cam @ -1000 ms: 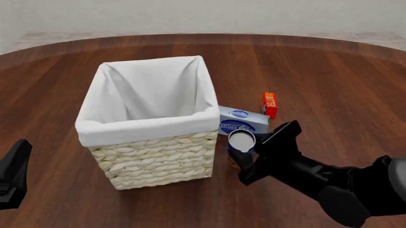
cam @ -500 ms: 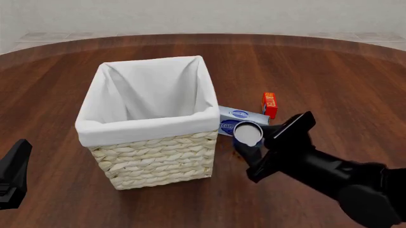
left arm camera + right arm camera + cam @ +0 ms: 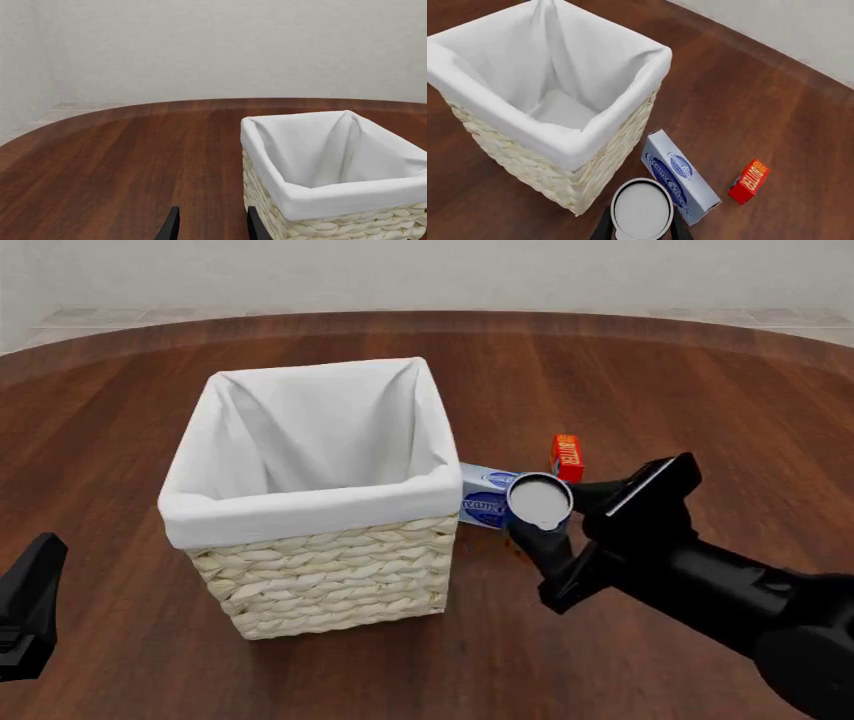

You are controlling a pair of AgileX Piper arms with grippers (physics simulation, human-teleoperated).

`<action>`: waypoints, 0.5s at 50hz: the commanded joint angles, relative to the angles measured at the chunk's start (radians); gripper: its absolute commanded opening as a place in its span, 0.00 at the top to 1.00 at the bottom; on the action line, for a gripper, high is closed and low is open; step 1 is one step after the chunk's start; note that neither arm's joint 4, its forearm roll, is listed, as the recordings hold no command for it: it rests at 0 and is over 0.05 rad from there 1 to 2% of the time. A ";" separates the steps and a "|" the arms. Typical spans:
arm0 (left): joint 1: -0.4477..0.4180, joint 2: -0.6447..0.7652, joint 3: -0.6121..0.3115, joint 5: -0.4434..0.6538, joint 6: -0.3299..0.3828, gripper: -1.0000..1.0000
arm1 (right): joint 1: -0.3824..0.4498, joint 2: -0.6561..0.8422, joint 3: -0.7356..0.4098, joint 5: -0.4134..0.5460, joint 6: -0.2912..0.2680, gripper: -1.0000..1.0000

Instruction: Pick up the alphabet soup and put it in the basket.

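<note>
The right gripper [image 3: 550, 528] clamps the alphabet soup [image 3: 539, 502] upright at centre-right of the front view; the basket [image 3: 310, 502] opens up-left of it. The left gripper [image 3: 211, 225], at frame bottom, has fingers narrowly parted, empty.

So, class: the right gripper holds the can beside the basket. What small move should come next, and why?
Probably keep raising the can, then carry it left. The right gripper has it clamped and off the table, but it hangs beside the basket, outside the rim, not yet over the opening.

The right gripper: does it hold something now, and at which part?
Yes. The right gripper holds the soup can by its sides, just below the lid, jaws shut on it. The left gripper holds nothing.
</note>
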 commanded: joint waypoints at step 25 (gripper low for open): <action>0.000 0.000 0.000 0.000 0.000 0.00 | -0.015 -0.107 -0.101 0.110 -0.028 1.00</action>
